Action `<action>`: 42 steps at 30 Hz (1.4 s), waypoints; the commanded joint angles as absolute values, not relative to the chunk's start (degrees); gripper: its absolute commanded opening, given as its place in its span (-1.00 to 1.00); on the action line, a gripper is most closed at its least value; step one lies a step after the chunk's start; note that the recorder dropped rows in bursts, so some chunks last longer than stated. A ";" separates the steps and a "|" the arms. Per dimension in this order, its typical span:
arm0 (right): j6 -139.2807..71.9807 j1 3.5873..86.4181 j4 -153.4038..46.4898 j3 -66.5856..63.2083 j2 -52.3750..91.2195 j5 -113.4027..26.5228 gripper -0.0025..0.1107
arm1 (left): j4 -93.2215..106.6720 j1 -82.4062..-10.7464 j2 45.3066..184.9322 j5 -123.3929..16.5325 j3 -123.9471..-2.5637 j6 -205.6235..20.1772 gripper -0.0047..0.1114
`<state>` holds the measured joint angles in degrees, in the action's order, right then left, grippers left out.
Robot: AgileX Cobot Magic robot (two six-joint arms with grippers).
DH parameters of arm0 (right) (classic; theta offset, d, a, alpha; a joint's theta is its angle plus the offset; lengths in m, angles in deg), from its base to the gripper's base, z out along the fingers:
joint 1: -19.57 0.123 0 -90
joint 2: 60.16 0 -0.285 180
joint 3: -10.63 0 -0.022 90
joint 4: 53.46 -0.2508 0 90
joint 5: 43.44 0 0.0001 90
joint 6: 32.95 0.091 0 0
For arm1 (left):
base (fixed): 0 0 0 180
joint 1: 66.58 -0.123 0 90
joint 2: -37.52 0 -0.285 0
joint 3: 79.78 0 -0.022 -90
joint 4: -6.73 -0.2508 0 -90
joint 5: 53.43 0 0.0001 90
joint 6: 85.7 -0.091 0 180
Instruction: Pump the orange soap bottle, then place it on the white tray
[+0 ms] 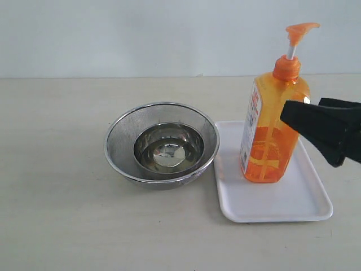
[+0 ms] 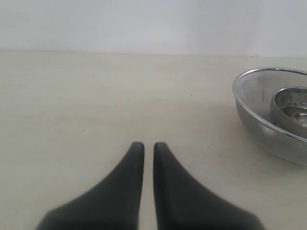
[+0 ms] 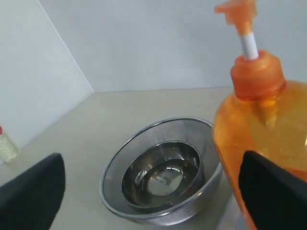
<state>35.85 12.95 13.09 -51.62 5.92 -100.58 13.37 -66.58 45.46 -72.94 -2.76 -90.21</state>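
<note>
The orange soap bottle (image 1: 271, 130) stands upright on the white tray (image 1: 293, 200), its base a little toward 9 o'clock from the tray's middle in the exterior view. Bare tray shows around it toward 3 and 6 o'clock. Its pump head (image 1: 299, 29) is raised on the white stem, with the spout pointing toward 3 o'clock. The label faces roughly 8 o'clock. The tray lies flat on the pale worktop (image 1: 56, 197), at 3 o'clock from the steel mesh bowl (image 1: 121, 135) and just beside it, their rims close or touching; which, I cannot tell. A smaller shiny steel bowl (image 1: 169, 148) sits inside the mesh one. The right gripper (image 1: 316, 132) comes in from 3 o'clock at the height of the bottle's upper body, and its dark tip overlaps the bottle's edge in that view. Its wrist view shows it spread wide: one of its fingers (image 3: 271, 194) lies in front of the bottle's side and the other is well apart over the worktop, so nothing is pinched. Whether the near finger touches the plastic cannot be told. The left gripper (image 2: 148, 146) hangs over bare worktop at about 9 o'clock from the mesh bowl and apart from it. Its two dark fingers are drawn together with only a thin slit between them, holding nothing.
</note>
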 commanded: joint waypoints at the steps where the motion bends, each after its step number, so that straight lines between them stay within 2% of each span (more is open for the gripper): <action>1: 31.83 12.73 10.02 -55.41 5.43 -102.82 0.59 | 13.79 -66.60 45.31 -72.84 -2.56 -90.05 -0.81; 13: 30.96 12.73 10.72 -60.99 5.43 -111.23 0.59 | 13.79 -66.60 45.31 -72.84 -2.56 -90.05 -0.81; 42: 31.81 12.73 11.58 -61.89 5.43 -111.23 0.59 | 13.79 -66.60 45.31 -72.84 -2.56 -90.05 -0.81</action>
